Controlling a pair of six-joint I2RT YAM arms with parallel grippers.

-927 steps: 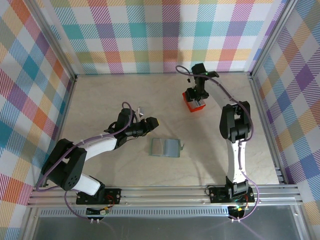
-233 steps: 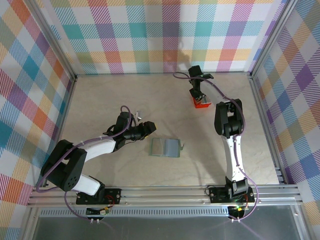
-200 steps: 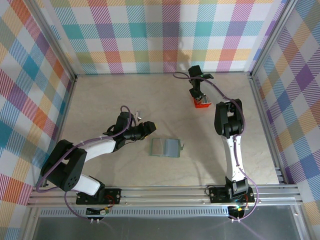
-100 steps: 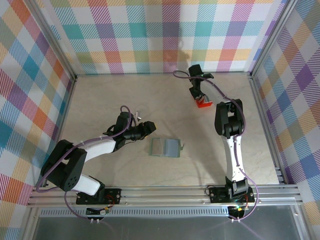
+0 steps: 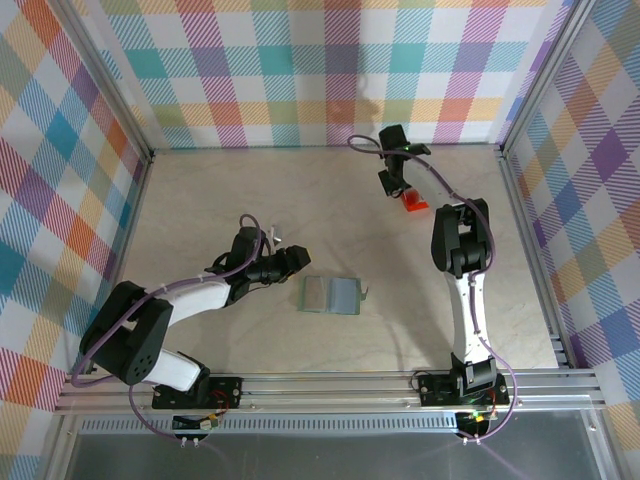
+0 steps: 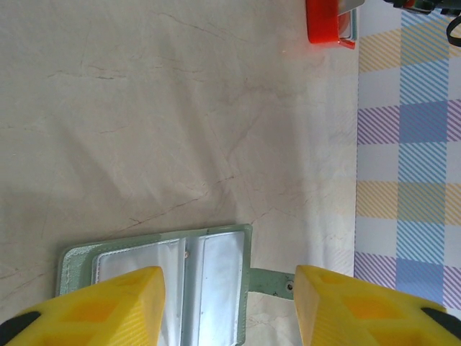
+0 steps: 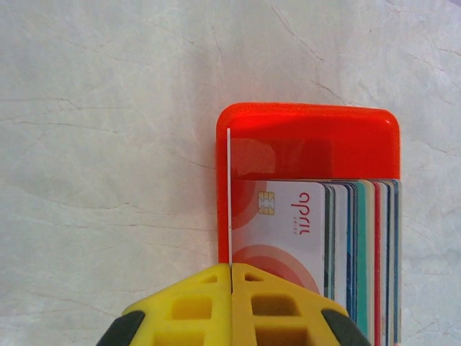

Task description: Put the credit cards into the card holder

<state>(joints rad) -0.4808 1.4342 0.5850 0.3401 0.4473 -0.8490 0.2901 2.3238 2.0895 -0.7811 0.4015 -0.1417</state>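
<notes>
The card holder (image 5: 331, 295) lies open on the surface (image 5: 200, 200) nearest the bases, with the left end effector (image 6: 229, 288) spread above it, empty. Farther off, the right end effector (image 7: 231, 270) looks pressed together on one thin card (image 7: 228, 194) standing in the red box (image 7: 310, 137). So slim a hold could slip, or tip the box and the remaining cards (image 7: 346, 238).

Worktop (image 5: 200, 200): matt, stone-look, faint veining.
Red box (image 7: 310, 137): glossy translucent plastic.
Credit cards (image 7: 277, 216): smooth glossy plastic, one with metallic gold chip.
Card holder (image 6: 75, 261): matt grey-green leather-like cover, clear shiny plastic sleeves.
Left gripper (image 6: 227, 281), right gripper (image 7: 231, 272): smooth yellow plastic fingers.
Walls (image 5: 300, 70): checked cloth-like print.
Frame rails (image 5: 330, 385): brushed metal.
</notes>
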